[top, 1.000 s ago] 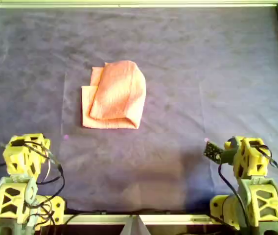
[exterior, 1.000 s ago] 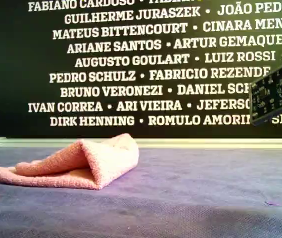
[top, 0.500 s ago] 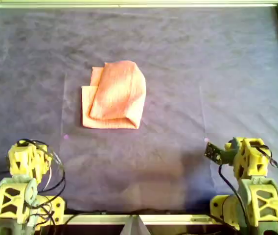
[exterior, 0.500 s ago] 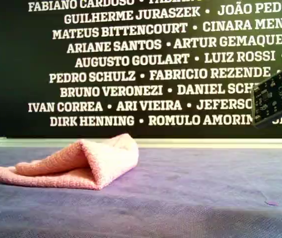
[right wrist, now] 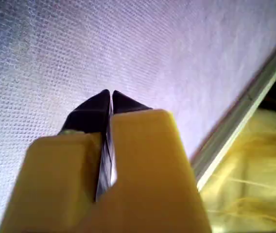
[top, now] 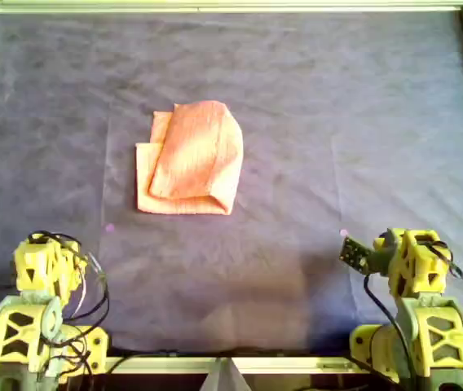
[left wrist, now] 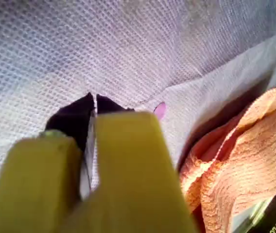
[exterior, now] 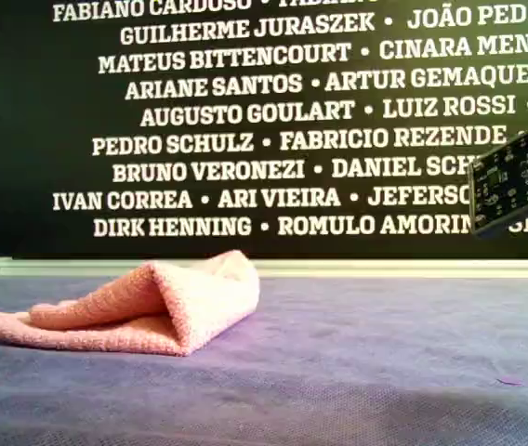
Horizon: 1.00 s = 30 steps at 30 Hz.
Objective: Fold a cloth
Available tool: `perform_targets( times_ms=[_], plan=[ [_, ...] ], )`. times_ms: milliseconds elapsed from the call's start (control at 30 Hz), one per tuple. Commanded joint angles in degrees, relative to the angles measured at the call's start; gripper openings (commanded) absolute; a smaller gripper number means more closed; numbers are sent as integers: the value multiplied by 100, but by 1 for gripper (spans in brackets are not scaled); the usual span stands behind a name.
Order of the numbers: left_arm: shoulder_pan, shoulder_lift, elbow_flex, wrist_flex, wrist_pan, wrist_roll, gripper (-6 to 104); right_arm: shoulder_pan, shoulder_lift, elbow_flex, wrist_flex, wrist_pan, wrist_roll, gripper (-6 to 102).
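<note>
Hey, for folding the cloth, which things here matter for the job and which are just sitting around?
Part of the job:
- cloth, already folded over
- left gripper, shut, empty
- right gripper, shut, empty

Just there:
- purple sheet
- wall of names
- small pink speck

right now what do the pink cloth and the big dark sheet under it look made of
The folded salmon-pink cloth looks like soft terry or knit fabric: nubby, matte, with rounded, plump folds. The large dark purple-blue sheet looks like thin non-woven or fine mesh fabric: matte, with a dotted grid texture in the wrist views and faint creases.
</note>
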Motion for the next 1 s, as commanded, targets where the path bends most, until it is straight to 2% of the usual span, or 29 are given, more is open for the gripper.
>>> perform_targets(
  times_ms=[0,833,967],
  plan=[
    [70,70,-105,9,-35,-26,-2,-35,272,88,79,-9,35,0],
    [167,79,-105,9,-9,-26,-2,-35,272,88,79,-9,35,0],
    [352,88,-105,9,-9,-26,-2,-44,272,88,79,-9,35,0]
  ],
)
